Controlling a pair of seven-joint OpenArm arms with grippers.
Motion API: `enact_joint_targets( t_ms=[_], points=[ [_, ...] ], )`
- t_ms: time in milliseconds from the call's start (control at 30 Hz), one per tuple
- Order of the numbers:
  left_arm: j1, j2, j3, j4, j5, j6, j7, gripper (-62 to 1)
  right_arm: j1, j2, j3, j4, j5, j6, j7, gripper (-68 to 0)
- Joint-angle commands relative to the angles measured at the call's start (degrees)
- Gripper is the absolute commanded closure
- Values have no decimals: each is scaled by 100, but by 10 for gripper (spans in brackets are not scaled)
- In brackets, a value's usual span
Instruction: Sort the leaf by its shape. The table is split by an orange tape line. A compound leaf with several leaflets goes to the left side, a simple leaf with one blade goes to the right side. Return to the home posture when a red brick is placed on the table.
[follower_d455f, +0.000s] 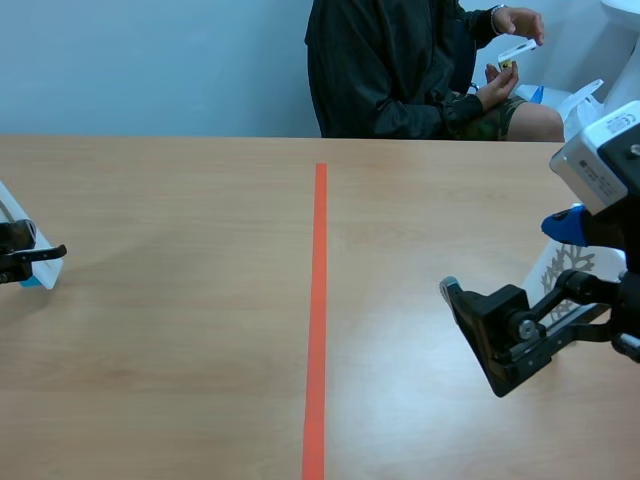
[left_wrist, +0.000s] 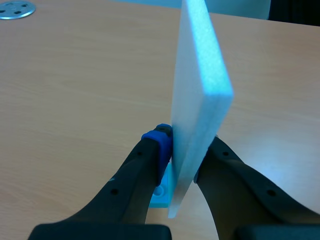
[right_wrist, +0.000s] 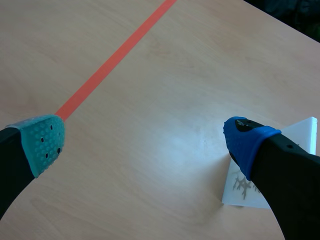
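Where the left arm came in low at the near left, the left tool was clamped on a white foam card, its fingers pressed against the card's two faces just above a small blue base. The card stood upright and edge-on to the wrist camera (so whatever was printed on it could not be read). It sat far out on the left half of the bench, well apart from the orange tape line; whether the base touched the wood I cannot tell.

On the right half, the right tool was spread wide and held nothing, with bare wood between its teal pad and its blue pad. Just beyond the blue-padded finger stood a second white leaf card, partly hidden by that finger and bearing a grey branched leaf print with many small lobes. This card was on the right side of the line, well apart from it.

Across the bench sat a person in dark clothes, with one hand raised over a small white item.
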Motion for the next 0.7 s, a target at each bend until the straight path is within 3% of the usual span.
enact_joint_targets(
  t_ms=[0, 533, 667],
  points=[
    [-81, -35, 9, 98, -35, -2, -83, -43, 39, 28, 48, 20, 39, -20, 79, -679],
    [-81, -52, 151, -52, -35, 4, -79, -89, 37, 28, 48, 20, 39, -20, 57, -679],
    [-81, -96, 151, -52, -35, 7, -72, -158, 37, 28, 48, 20, 39, -20, 57, -679]
  ],
)
